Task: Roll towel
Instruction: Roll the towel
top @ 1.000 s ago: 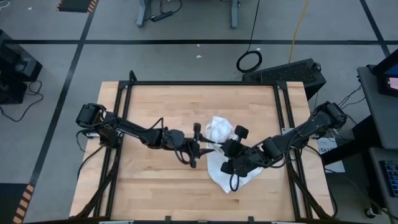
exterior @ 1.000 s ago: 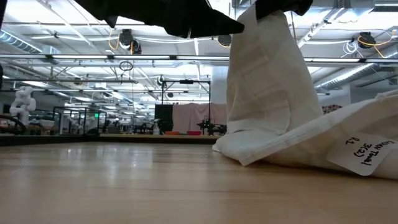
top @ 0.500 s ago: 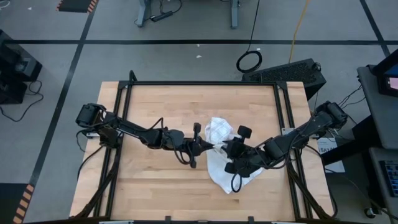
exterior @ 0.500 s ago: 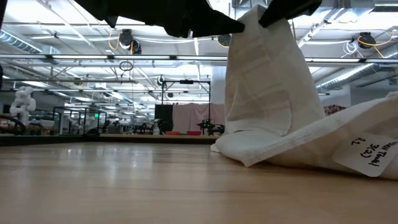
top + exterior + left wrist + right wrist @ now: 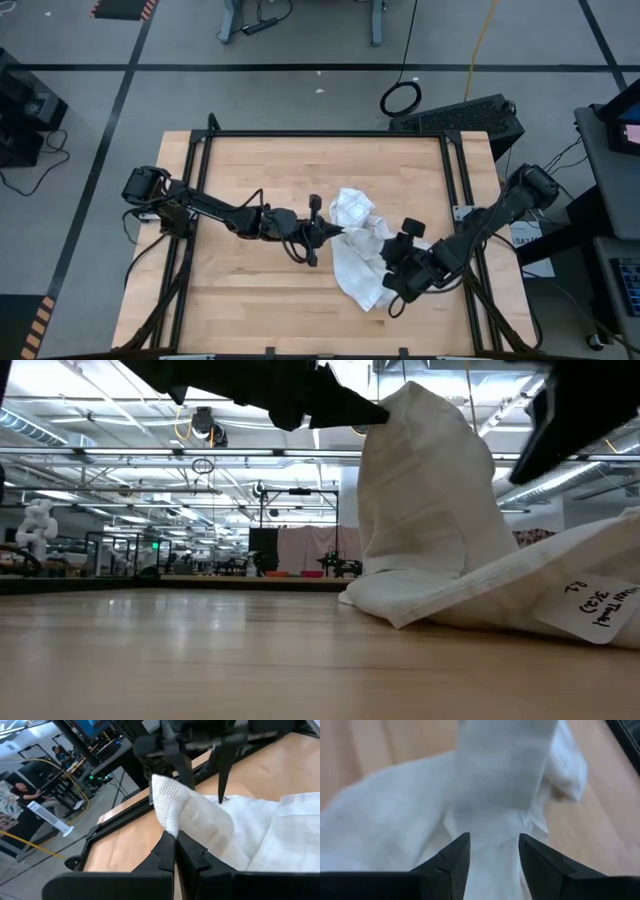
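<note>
The white towel (image 5: 360, 250) lies crumpled right of the table's middle. Its lower part (image 5: 500, 600) rests on the wood and one part is drawn up into a peak (image 5: 425, 400). My left gripper (image 5: 330, 232) stands at the towel's left side, shut on that peak. My right gripper (image 5: 390, 265) is at the towel's near right side with its fingers open (image 5: 492, 855); the towel (image 5: 495, 785) lies just ahead of them and nothing is between them. In the low view my right gripper (image 5: 570, 420) shows as a dark shape right of the peak. My left gripper pinches a folded bit of the towel at the top of the raised peak (image 5: 167, 822) between its two shut fingers. The fingers come roughly level from the table's left side. The cloth hangs down from the hold like a tent (image 5: 430, 510), and its foot stays on the table.
Bare wooden tabletop (image 5: 260, 290) spreads left of and nearer than the towel. Black frame rails (image 5: 200, 200) run along the table's left, right and far sides. A white handwritten label (image 5: 595, 605) sits on the towel's lying part.
My right gripper has let go of the towel's peak and drawn back toward the table's right and near edges. My left gripper has stayed about where it was and shut its fingers on the peak. The peak stays raised, and the towel's foot has not moved.
</note>
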